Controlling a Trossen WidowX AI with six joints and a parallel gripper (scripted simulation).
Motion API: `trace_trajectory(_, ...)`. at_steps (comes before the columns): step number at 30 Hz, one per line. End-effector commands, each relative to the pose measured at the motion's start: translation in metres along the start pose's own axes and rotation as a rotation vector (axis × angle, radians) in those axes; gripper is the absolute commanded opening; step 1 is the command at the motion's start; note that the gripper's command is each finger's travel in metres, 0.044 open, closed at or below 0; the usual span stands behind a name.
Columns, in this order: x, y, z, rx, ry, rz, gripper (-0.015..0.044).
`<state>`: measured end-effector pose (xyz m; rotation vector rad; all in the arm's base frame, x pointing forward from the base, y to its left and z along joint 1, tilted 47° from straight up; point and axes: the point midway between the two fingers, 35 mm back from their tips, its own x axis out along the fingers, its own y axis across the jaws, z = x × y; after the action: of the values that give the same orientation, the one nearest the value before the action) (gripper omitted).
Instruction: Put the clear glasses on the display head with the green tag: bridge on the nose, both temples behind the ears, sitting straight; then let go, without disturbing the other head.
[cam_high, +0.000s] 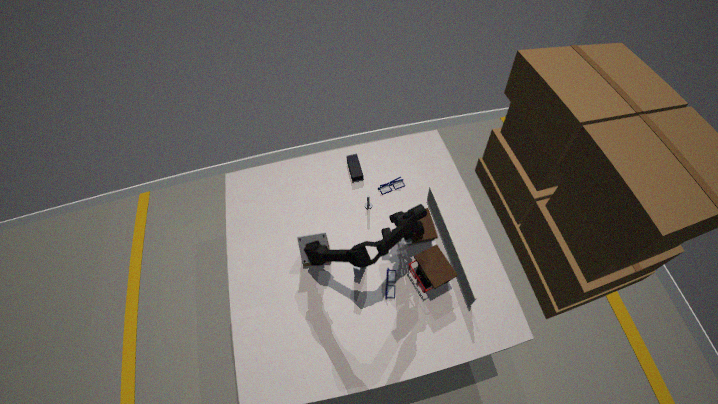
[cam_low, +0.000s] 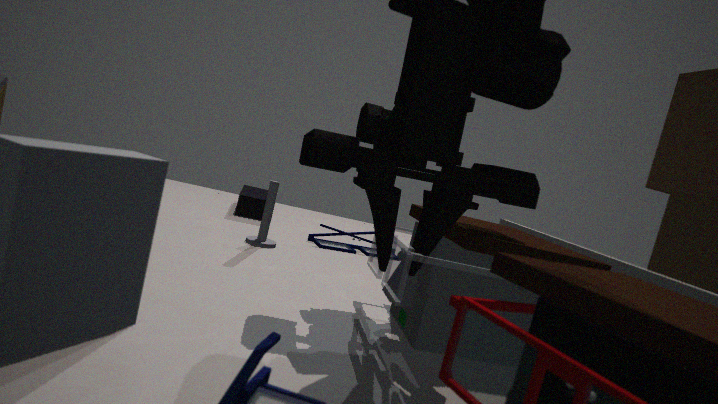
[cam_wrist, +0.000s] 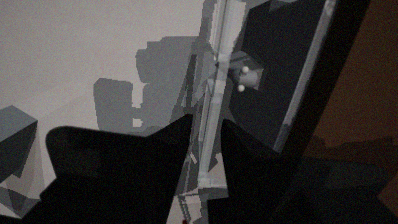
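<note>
The clear glasses (cam_low: 392, 273) (cam_wrist: 214, 107) sit against the front of the grey display head (cam_low: 446, 301) (cam_wrist: 267, 65) (cam_high: 428, 228), which has a green tag (cam_low: 401, 315) and a brown top. In the wrist view the clear frame runs upright beside the head's nose (cam_wrist: 246, 76). My gripper (cam_low: 400, 258) (cam_wrist: 207, 122) (cam_high: 419, 211) points down at the front of this head. Its fingers are parted, one on each side of the clear frame and not pressing it. I cannot see the temples and ears well enough to judge them.
The other head (cam_high: 435, 266) (cam_low: 617, 326) wears red glasses (cam_high: 417, 278) (cam_low: 482, 321) close beside the first. Blue glasses lie near the arm (cam_high: 390, 283) (cam_low: 251, 376) and at the back (cam_high: 391, 185) (cam_low: 341, 238). A black box (cam_high: 354, 167), a small stand (cam_low: 266, 216), a grey panel (cam_high: 446, 241) and stacked cartons (cam_high: 602, 165) are around.
</note>
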<state>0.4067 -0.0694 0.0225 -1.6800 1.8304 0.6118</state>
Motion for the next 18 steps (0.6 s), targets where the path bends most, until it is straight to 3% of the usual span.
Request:
trace_trajectory(1, -0.002, 0.0, 0.0, 0.0, 0.0, 0.002, 0.0107)
trace_trajectory(8, -0.034, -0.002, 0.0, -0.003, -0.001, 0.047, 0.0107)
trace_trajectory(18, -0.04, 0.015, 0.0, -0.004, -0.002, 0.05, 0.0107)
